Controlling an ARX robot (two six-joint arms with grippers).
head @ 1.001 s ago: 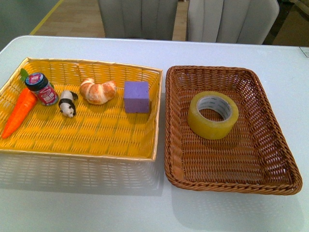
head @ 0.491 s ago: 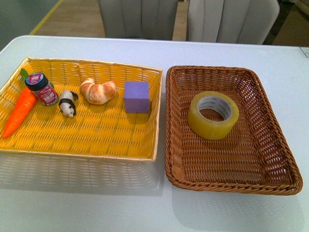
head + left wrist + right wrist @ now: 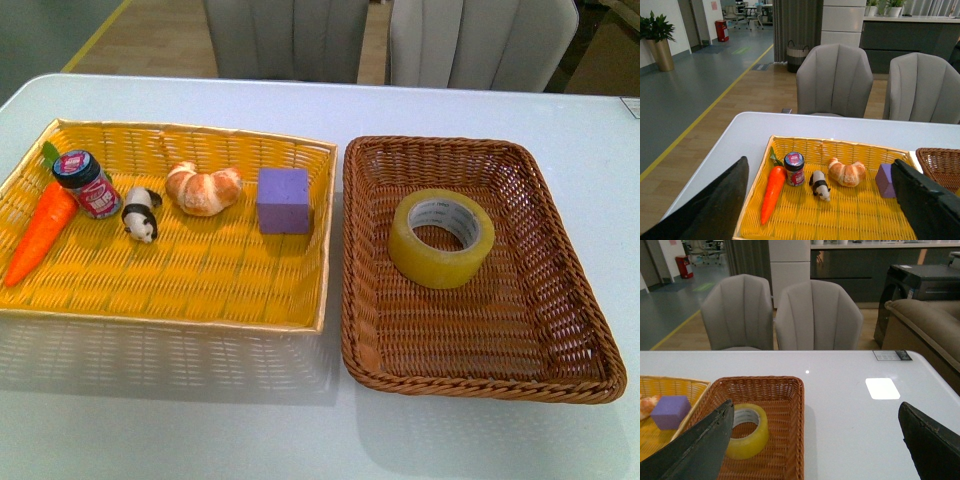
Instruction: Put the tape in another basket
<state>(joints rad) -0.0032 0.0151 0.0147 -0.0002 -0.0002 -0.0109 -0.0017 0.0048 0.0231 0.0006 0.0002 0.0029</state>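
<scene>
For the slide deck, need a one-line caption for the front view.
Yellowish packing tape roll lying flat in the dark brown wicker basket, beside a bright yellow woven basket of toys; neither arm in view.

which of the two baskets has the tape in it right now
The dark brown wicker basket on the right holds the tape; the yellow basket holds the other items.

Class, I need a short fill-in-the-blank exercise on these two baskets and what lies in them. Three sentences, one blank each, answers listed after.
1. The thick roll of yellowish packing tape lies in the ____ woven wicker basket.
2. In the bright yellow woven basket, the purple cube sits nearest the ____.
3. The small jar with a red label stands beside the orange ____.

Missing words: brown; croissant; carrot
</scene>
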